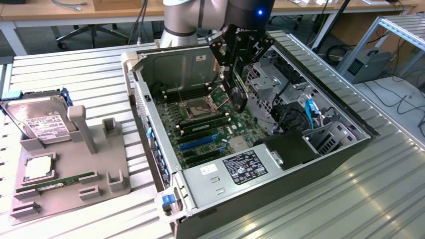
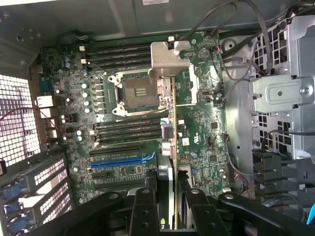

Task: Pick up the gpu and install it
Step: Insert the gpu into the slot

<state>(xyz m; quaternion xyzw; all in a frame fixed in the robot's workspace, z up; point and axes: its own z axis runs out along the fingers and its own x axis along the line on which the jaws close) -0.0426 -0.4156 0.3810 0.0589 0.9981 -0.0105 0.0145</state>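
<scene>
The claw [image 1: 234, 74] is clenched on the gpu [image 1: 237, 94], gripping the card by its upper edge. The card hangs on edge inside the open computer case [image 1: 279, 199], over the motherboard [image 2: 206, 128] mounted on the case floor. In the wrist view the card appears edge-on, with its silver bracket [image 2: 170, 61] at the far end, overlapping one corner of the CPU socket [image 2: 135, 93]. The blue expansion slot [image 2: 123, 161] lies beside the card's edge. Outside the case, toward the exterior view's left, a gray holder [image 1: 73, 159] stands on the slatted metal surface [image 1: 371, 199]. The holder carries a hard drive [image 1: 41, 124] and a green RAM stick [image 1: 56, 183].
</scene>
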